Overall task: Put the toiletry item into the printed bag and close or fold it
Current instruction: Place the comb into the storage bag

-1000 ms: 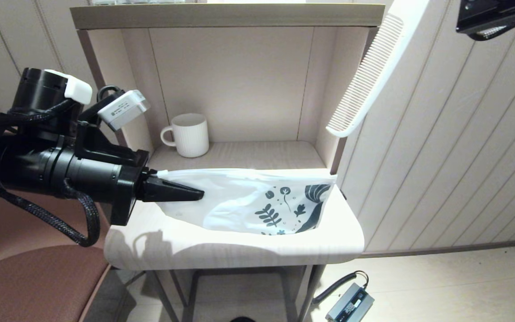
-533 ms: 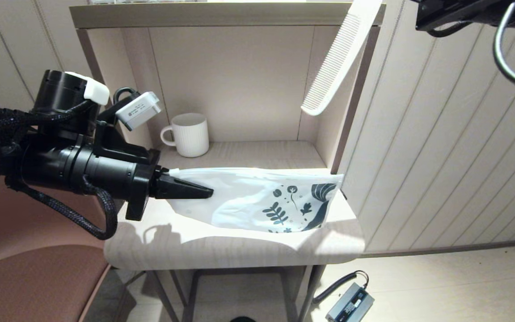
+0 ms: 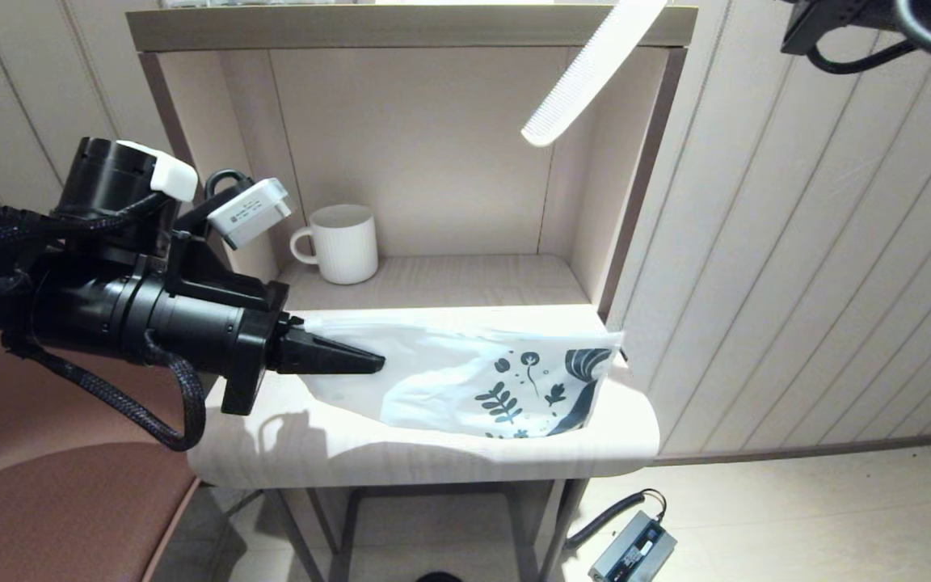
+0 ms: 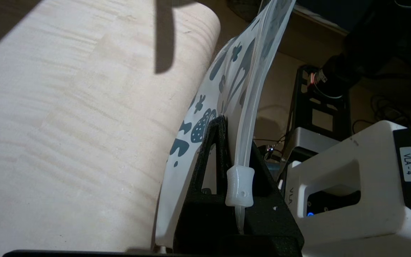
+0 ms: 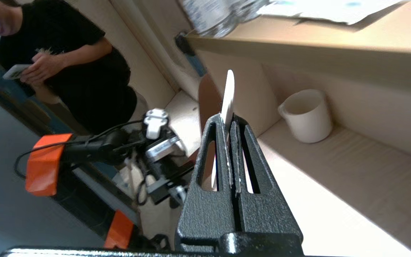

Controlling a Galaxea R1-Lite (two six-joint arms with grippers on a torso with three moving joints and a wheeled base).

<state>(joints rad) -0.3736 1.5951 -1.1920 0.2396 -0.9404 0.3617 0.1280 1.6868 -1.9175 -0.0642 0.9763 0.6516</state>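
comb (image 3: pixel 587 69): off-white, long and flat; held in the air high above the printed bag (image 3: pixel 465 376), slanting down from the upper edge of the head view with its free end lowest; not touching the bag, well apart from it; in the right wrist view it stands edge-on, pinched between the closed fingers of the right gripper (image 5: pixel 231 125); that gripper itself lies outside the head view, only part of its arm showing above and to the right of the bag.

printed bag: white translucent pouch, dark teal leaf prints at the end farthest from the left gripper (image 3: pixel 336 358); hangs in the air at the front of the pale wooden table (image 3: pixel 433 453), held up by one end; the left gripper's fingers are closed on the zip edge of that end, beside the small white slider (image 4: pixel 240 187); whether the mouth stands open is hard to tell from these views, though the zip strip looks closed along its length.

mug (image 3: pixel 343 242): white, ribbed, behind the bag in the alcove; not part of the job.

status: comb picked up, bag end secured; remaining, by judgement: open the mouth, bring the comb down into it, then close or fold.
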